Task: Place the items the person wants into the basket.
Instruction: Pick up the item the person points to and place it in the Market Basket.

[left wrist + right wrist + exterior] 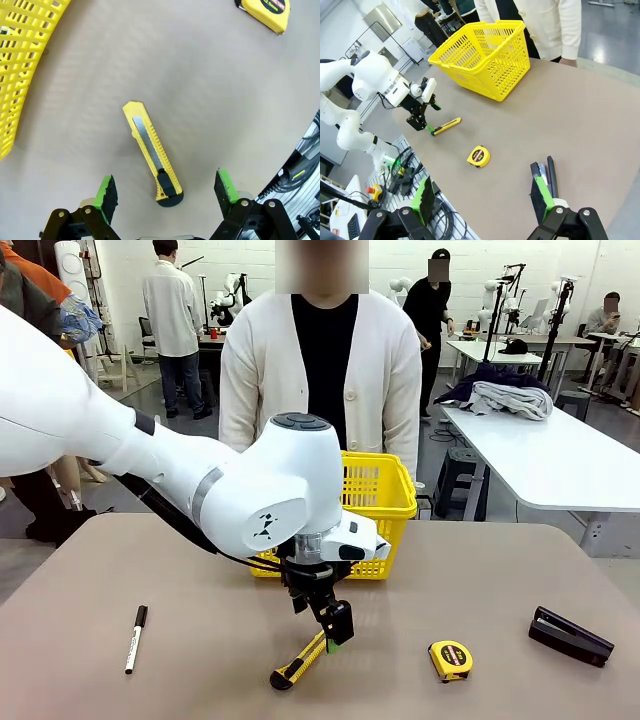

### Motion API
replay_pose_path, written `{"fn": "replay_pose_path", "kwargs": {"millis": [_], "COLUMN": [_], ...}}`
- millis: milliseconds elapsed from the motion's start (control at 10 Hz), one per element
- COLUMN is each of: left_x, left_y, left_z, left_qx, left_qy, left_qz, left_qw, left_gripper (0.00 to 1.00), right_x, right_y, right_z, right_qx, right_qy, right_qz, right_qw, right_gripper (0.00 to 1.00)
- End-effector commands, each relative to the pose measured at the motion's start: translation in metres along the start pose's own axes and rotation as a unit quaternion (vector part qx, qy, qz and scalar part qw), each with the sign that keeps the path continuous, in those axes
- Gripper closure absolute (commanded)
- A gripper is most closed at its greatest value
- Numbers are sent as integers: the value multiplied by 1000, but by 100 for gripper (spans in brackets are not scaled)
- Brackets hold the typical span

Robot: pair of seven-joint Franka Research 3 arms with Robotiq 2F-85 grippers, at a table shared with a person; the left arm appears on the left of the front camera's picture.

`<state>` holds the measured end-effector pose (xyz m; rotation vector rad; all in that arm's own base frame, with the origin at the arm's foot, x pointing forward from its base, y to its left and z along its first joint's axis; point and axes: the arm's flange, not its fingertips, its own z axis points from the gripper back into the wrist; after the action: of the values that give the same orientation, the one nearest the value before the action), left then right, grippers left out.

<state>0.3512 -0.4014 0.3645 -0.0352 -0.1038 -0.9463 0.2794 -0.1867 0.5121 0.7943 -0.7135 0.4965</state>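
Note:
A yellow-and-black utility knife (298,662) (152,152) (446,126) lies flat on the brown table near its front edge. My left gripper (335,638) (166,186) (420,122) hangs open over the knife, a green pad on either side and clear of it. To the right lies the yellow tape measure (450,660) (265,12) (478,156). The yellow basket (378,502) (20,65) (485,55) stands at the far edge, in front of the person (320,370) in a white cardigan. My right gripper (481,196) is open and holds nothing, high above the table's right side.
A white marker with a black cap (135,638) lies at the front left. A black stapler (570,636) (550,177) lies at the right. The person's hand (568,61) rests by the far edge. Cables and a rack (400,170) sit beyond the near edge.

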Motion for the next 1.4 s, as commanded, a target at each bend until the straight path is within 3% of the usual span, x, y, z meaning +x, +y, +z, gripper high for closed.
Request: {"fn": "replay_pose_path", "kwargs": {"millis": [0,600,1300], "left_x": [-5,0,4], "left_y": [7,12,19], "left_z": [-10,-37,-51], "left_qx": [-19,-32,-15], "left_qy": [-27,20,39], "left_qz": [-4,-5,-3], "left_qw": [999,999,999], "left_gripper": [0,0,0], "right_x": [2,2,2], "right_y": [-1,-1,-1], "right_z": [0,0,0], "right_qx": [7,7,7], "right_qy": [-14,-14,-14], "right_qz": [6,6,6], "right_qw": [1000,1000,1000], "right_gripper": [0,0,0]}}
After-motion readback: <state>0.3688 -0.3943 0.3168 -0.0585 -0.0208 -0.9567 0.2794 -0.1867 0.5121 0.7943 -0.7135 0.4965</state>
